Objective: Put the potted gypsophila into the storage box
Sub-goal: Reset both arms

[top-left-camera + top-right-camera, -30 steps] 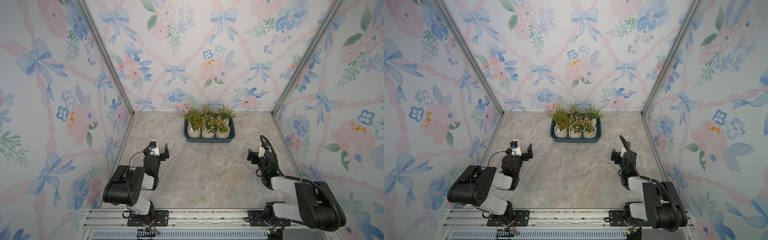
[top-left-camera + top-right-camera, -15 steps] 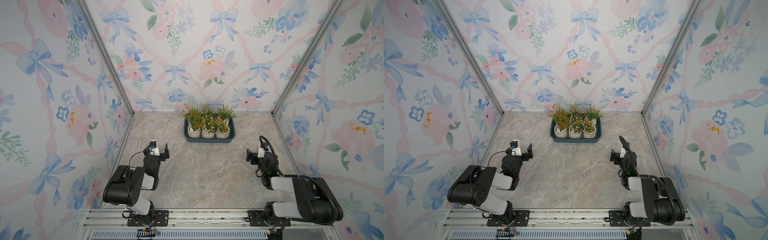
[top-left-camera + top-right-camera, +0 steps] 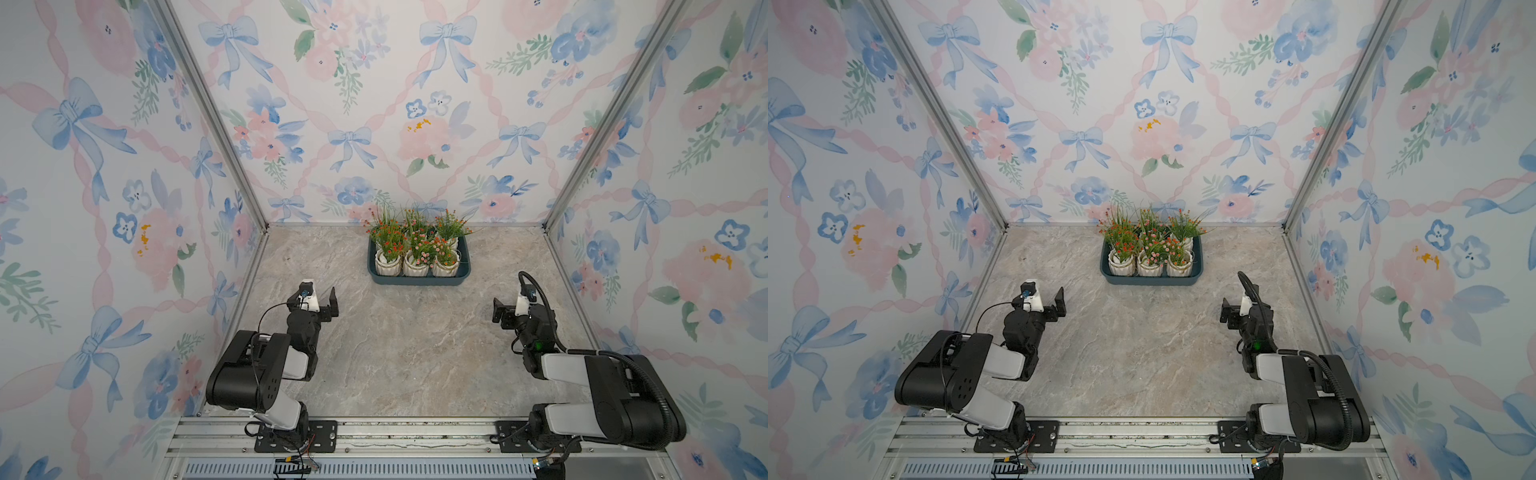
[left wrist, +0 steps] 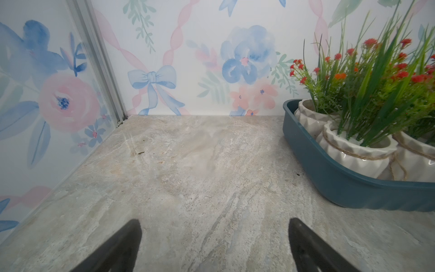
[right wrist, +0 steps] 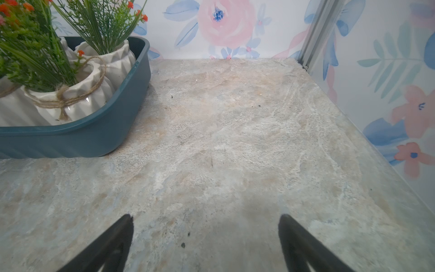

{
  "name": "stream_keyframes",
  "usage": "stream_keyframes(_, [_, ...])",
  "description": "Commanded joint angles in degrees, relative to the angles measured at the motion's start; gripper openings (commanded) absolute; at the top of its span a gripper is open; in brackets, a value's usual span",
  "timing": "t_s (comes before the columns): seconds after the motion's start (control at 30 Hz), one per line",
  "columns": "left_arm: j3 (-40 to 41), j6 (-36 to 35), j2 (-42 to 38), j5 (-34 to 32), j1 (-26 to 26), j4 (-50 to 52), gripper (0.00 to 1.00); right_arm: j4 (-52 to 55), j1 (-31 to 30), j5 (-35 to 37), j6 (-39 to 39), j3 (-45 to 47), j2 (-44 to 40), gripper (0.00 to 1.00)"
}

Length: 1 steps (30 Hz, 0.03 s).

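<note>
The storage box (image 3: 419,279) sits on the marbled surface (image 3: 395,353). The potted gypsophila (image 3: 415,249) stands inside it, white ribbed pots packed upright and touching. In both top views a row of three lines the box's near wall, with more green sprigs and red, orange and pink blossoms behind them. From the wrist views, twine is tied round the pots by the box's rounded corners.

The left tool (image 4: 214,227) hangs low over the surface well short of the box and off to its left side, spread wide with nothing in it. The right tool (image 5: 206,219) sits well short of the box off its right side, also spread wide and empty. Neither touches the box.
</note>
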<state>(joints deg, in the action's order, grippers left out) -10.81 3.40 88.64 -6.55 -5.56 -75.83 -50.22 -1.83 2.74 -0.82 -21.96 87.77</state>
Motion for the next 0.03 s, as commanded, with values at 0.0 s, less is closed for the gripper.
stream_keyframes(0.0, [0.3,-0.8,0.1,0.5,0.4,-1.9,0.98,-1.1,0.2,-0.8,0.5,-0.8,0.9,0.97])
